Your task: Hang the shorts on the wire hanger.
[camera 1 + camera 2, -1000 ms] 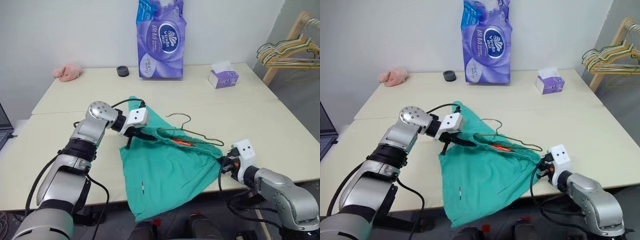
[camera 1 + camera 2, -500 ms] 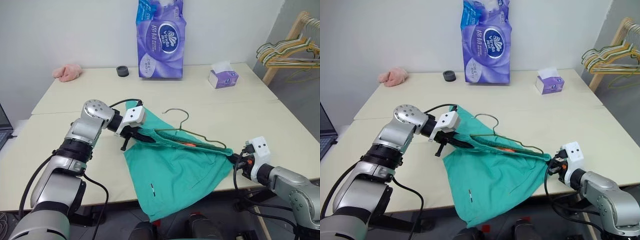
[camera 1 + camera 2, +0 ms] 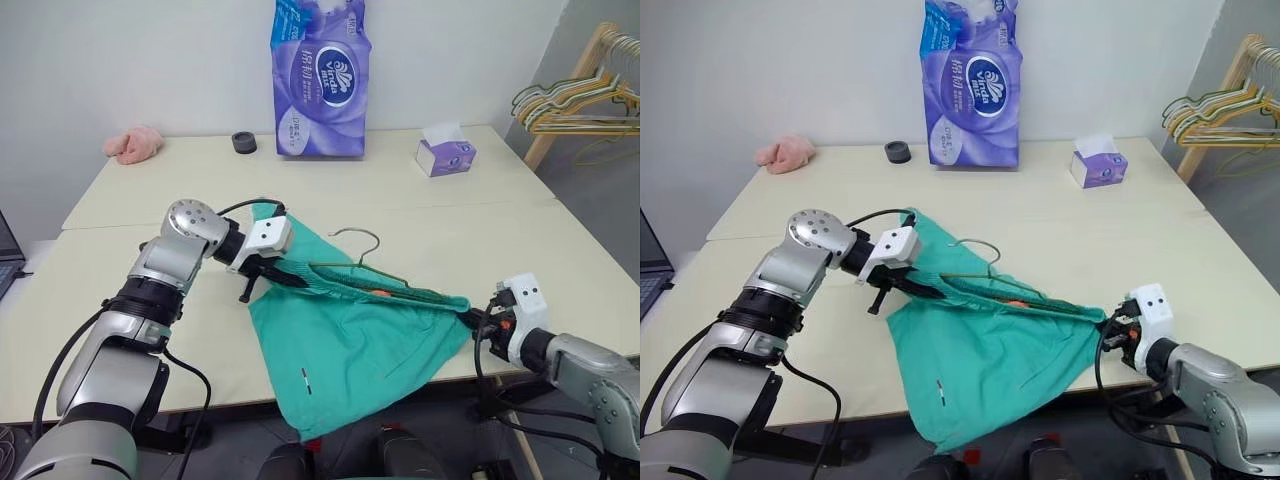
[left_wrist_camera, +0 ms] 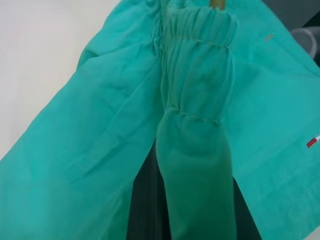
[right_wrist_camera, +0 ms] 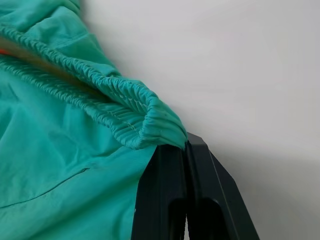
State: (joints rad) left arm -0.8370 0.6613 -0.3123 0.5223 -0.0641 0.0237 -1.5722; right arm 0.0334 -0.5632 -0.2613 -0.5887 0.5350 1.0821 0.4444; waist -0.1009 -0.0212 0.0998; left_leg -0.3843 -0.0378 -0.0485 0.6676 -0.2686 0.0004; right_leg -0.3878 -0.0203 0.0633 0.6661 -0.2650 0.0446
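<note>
Two grippers hold one pair of shorts (image 3: 350, 335) stretched between them over the front edge of the table (image 3: 560, 250): the left gripper (image 3: 285, 277) is clamped on one end of the gathered waistband, the right gripper (image 3: 478, 322) on the other, its black fingers (image 5: 172, 200) pressed together just under the elastic fold. One wire hanger (image 3: 365, 255) lies along the taut waistband, its curved hook rising above the fabric toward the back of the table, and its lower wire appears to run inside the waistband opening — hard to be sure. One orange drawstring (image 3: 381, 292) shows inside that opening, and one small white mark (image 3: 305, 374) sits near the hem, which hangs below the table edge. At the back stand one tall purple package (image 3: 320, 80) with a blue oval logo, its writing too small to read, one small purple tissue box (image 3: 446, 156) with a white tissue sticking out of its top, one dark round object (image 3: 243, 142) and one pink cloth lump (image 3: 133, 144). Several more wire hangers (image 3: 575, 105) hang on a wooden rack (image 3: 575, 75) at the right.
</note>
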